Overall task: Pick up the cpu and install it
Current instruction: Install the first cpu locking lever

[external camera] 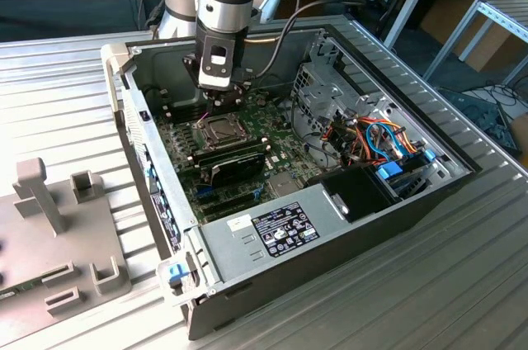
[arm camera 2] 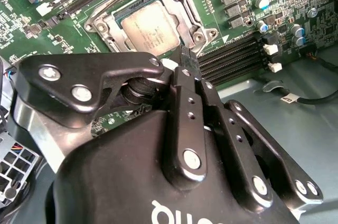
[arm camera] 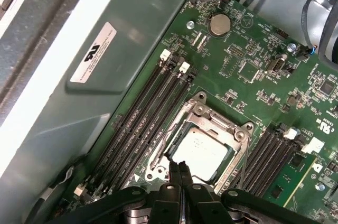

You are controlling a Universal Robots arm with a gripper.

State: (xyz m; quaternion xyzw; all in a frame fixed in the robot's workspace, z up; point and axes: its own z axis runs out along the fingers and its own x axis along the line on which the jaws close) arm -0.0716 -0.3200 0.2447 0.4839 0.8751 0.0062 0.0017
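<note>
So, gripper (arm camera: 178, 167): fingers pinched narrow, nothing between them; tips hover over the socket (arm camera: 208, 114) edge.
cpu (arm camera: 203, 152): lies inside the socket, just beyond the tips; in the exterior view, at 6 o'clock from the gripper.
slots (arm camera: 138, 123): dark rows flank the socket on both sides.
risk: judging from here, a scrape or bent pins if the tips drop onto the cpu off-centre; a tilted cpu would jam under pressure.
look: thin flat square, dull silver-grey top with faint print, seemingly level; whether the socket is latched, I cannot tell.
</note>
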